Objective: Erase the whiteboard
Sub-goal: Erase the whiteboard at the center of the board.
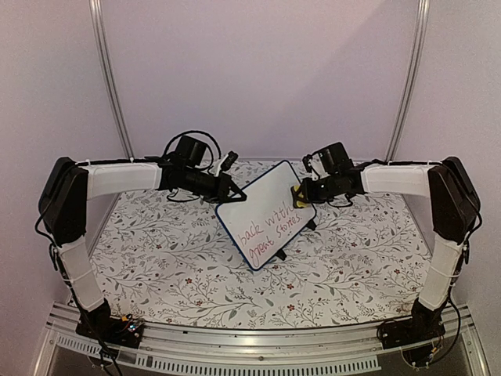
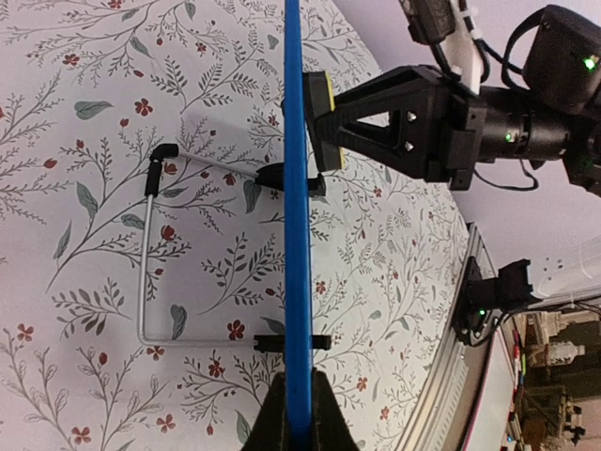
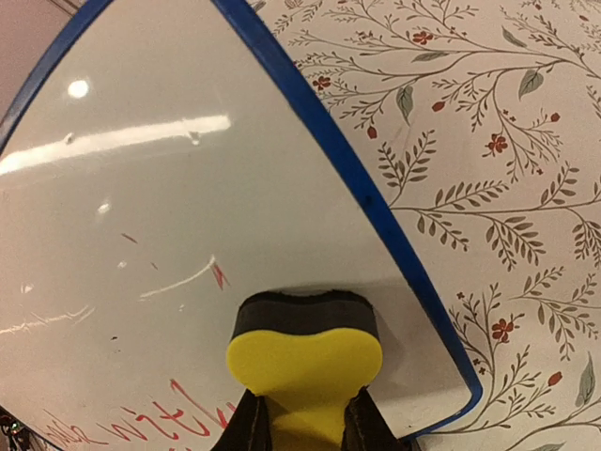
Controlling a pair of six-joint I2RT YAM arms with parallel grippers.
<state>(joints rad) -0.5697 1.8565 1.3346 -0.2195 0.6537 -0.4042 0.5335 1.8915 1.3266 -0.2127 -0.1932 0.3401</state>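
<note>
The whiteboard [image 1: 272, 197] stands tilted on the floral table, blue-framed. Red handwriting [image 1: 266, 229] covers its lower half; its upper part is wiped white with faint streaks. My left gripper [image 1: 237, 197] is shut on the board's upper left edge; in the left wrist view the blue frame [image 2: 293, 188] runs straight up from between the fingers [image 2: 299, 418]. My right gripper [image 1: 304, 191] is shut on a yellow sponge eraser [image 3: 305, 357], whose dark felt face presses on the whiteboard [image 3: 188, 216] near its right corner. Red letters [image 3: 178, 413] lie just left of the eraser.
A bent wire stand [image 2: 146, 254] with black clips props the board from behind on the floral tablecloth [image 1: 172, 258]. The right arm [image 2: 441, 122] reaches in across from the board's front face. A metal rail [image 1: 250, 345] runs along the near edge.
</note>
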